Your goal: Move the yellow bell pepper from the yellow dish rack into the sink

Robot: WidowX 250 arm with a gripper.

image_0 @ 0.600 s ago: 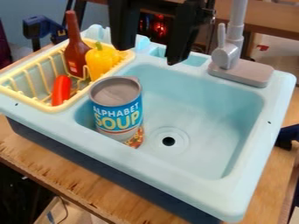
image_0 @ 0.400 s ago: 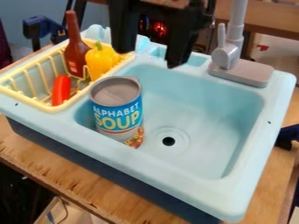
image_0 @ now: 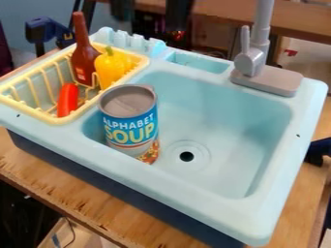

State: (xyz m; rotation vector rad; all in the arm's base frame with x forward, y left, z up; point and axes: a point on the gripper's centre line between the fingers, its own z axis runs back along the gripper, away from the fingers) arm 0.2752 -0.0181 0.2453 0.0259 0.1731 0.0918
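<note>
At the top edge of the camera view the black gripper [image_0: 150, 24] hangs beyond the sink's back rim, open, with a wide gap and nothing between its fingers. A soup can [image_0: 129, 123] stands upright in the left front corner of the light blue sink [image_0: 226, 116], well away from the gripper. Left of it, a yellow rack [image_0: 31, 105] holds a brown bottle [image_0: 84, 55], a yellow pepper [image_0: 111, 67] and a red-orange item [image_0: 67, 99].
A grey faucet [image_0: 255, 58] rises from the sink's back right corner. The drain [image_0: 187, 156] lies right of the can. The sink sits on a wooden table [image_0: 116, 206]. A dark blue clamp [image_0: 45, 31] stands behind at the left.
The gripper has moved up and back, away from over the sink, to the top edge of the view. The can and the rack's contents have kept their places.
</note>
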